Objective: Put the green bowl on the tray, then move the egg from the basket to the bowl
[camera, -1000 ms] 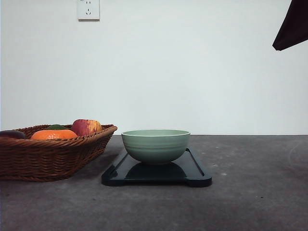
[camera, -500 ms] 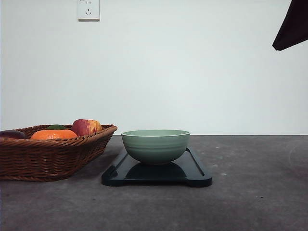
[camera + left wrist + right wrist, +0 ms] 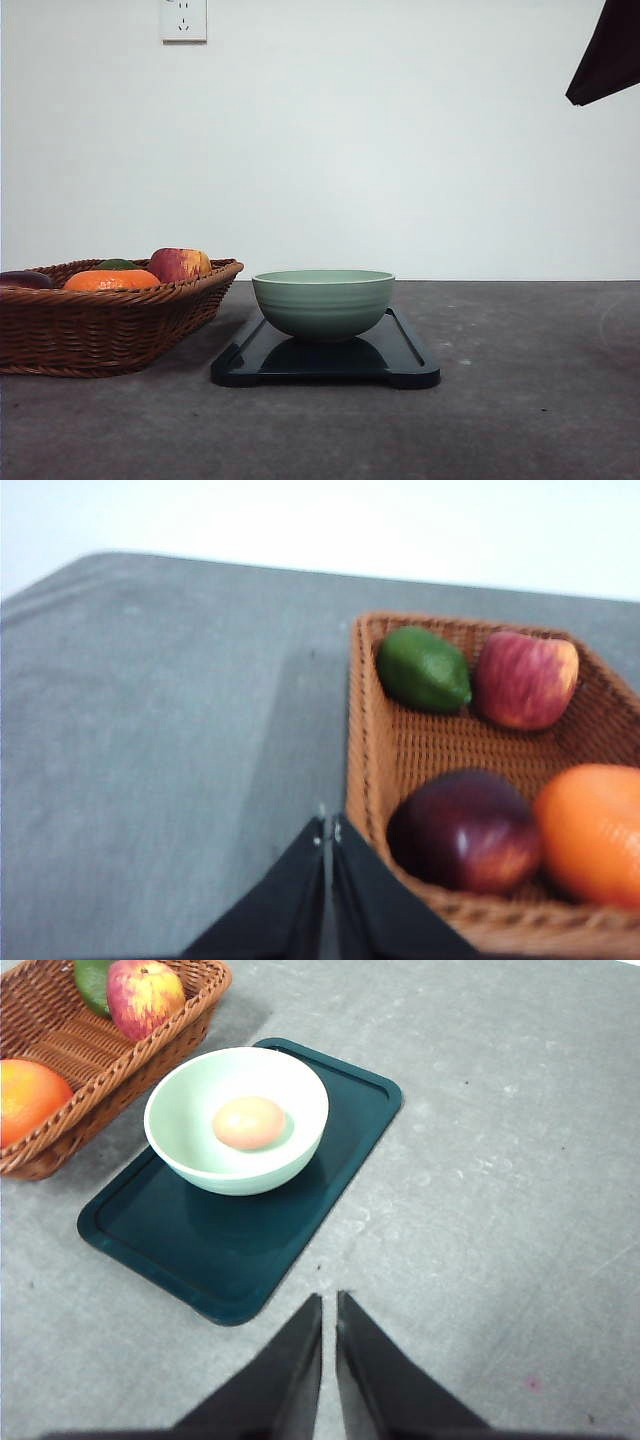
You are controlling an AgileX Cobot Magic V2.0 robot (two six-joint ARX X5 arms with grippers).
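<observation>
- The pale sage-green ribbed ceramic bowl [image 3: 323,302] stands upright on the flat dark navy rectangular tray [image 3: 400,365] at the centre of the front view; in the right wrist view the bowl [image 3: 237,1120] sits toward the upper left part of the tray [image 3: 300,1220].
- A smooth tan oval egg [image 3: 249,1122] lies in the bottom of the bowl, so both steps of the task look done.
- The brown woven wicker basket [image 3: 110,325] occupies the lower left of the front view, just beside the tray; it holds an orange [image 3: 111,279], a red-yellow apple [image 3: 178,264], a green lime [image 3: 424,668] and a dark purple-red fruit [image 3: 466,830].
- The left gripper [image 3: 328,835], at the bottom centre of its view, hovers by the basket's near rim with its black fingers pressed together, holding nothing.
- The right gripper [image 3: 329,1305], at the bottom centre of its view, hangs above the grey table [image 3: 520,1210] near the tray's edge, jaws closed and empty.
- Risk: a careless retreat of the left arm could clip the basket rim and shift the fruit; a low sweep by the right arm could nudge the tray, and the egg, loose on a glazed curve, would likely roll.
</observation>
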